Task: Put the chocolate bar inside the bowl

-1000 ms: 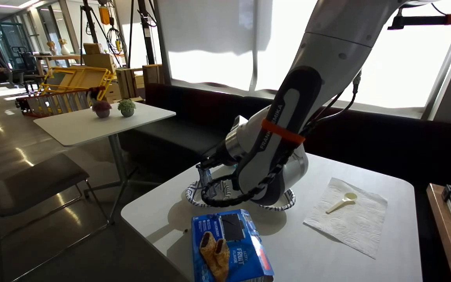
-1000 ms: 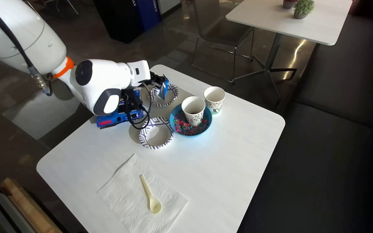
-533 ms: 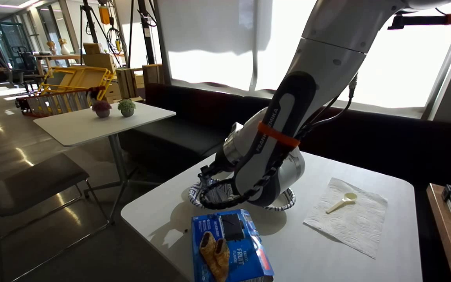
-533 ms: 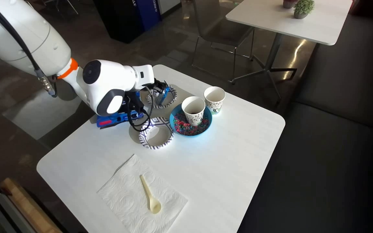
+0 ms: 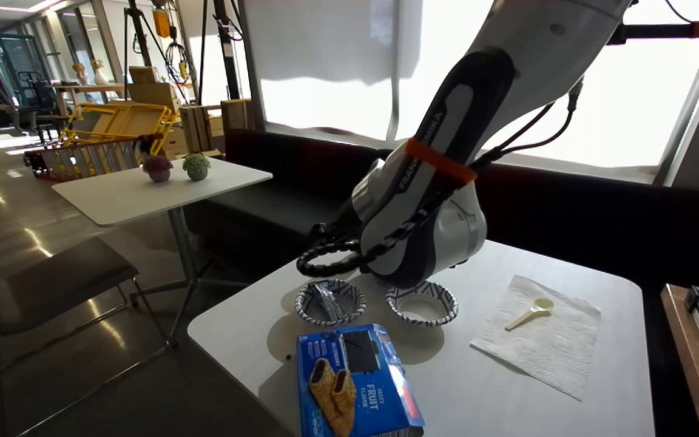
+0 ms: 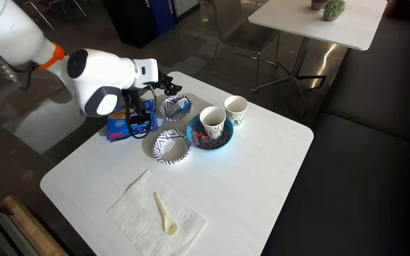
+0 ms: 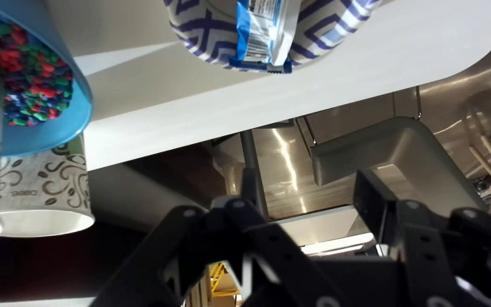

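Down beyond the gripper in the wrist view lies the chocolate bar in its blue and white wrapper, inside a patterned bowl, one end up at the rim; only here is the wrapper's barcode clear. The two fingers are spread wide and hold nothing; floor shows in the gap. Off to one side of them sits a blue bowl holding red, green and blue bits.

In an exterior view the gripper hangs above the patterned bowl, apart from it, and the chocolate bar slants across the inside below. A second bowl of the same pattern sits lower than the gripper and off to its side. A blue box printed with pastries lies below it, toward this camera. The arm hides the blue bowl.

In an exterior view a paper cup stands upright in the blue bowl, among the bits, with another cup just outside, both lower than the gripper. Farther from it, past the second bowl, a spoon lies on a paper towel.
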Controlling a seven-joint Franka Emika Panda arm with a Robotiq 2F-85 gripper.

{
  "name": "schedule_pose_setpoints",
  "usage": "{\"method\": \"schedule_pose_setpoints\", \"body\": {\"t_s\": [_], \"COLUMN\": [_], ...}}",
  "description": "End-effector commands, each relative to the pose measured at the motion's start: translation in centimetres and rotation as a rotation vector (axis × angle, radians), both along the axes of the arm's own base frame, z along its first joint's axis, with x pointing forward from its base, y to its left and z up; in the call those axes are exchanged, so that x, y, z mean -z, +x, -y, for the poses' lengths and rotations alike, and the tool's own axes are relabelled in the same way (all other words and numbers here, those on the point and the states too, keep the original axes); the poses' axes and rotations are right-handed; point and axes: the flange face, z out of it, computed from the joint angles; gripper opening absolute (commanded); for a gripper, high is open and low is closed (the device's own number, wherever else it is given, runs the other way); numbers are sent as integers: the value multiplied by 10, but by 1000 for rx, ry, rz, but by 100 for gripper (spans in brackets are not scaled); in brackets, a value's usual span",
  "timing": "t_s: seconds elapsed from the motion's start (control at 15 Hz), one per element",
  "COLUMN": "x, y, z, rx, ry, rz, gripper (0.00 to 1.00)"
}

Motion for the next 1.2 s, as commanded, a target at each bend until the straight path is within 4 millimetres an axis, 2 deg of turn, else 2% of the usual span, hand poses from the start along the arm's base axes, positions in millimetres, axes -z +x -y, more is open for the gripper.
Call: {"method": "schedule_pose_setpoints", "body": {"t_s": [0.0, 0.07, 0.13, 0.4, 0.6, 0.67, 0.73, 0.87, 0.93, 1.0, 1.13], "x": [-26, -29, -31, -50, -54, -50, -44, -53, -50, -52, -52], "y": [-62, -77, -94, -157, -209, -172, -182, -177, -175, -172, -171], "z": [7, 8, 11, 12, 26, 22, 39, 61, 47, 58, 66], "rx": [-19, -51, -73, -250, -355, -387, -393, -410, -380, -386, -391], "ry": [4, 5, -5, -42, -98, -108, -143, -197, -157, -179, -196], "rz": [-118, -171, -209, -298, -392, -419, -440, -416, -409, -407, -407], "gripper": [93, 99, 100, 100, 100, 100, 100, 100, 100, 100, 100]}}
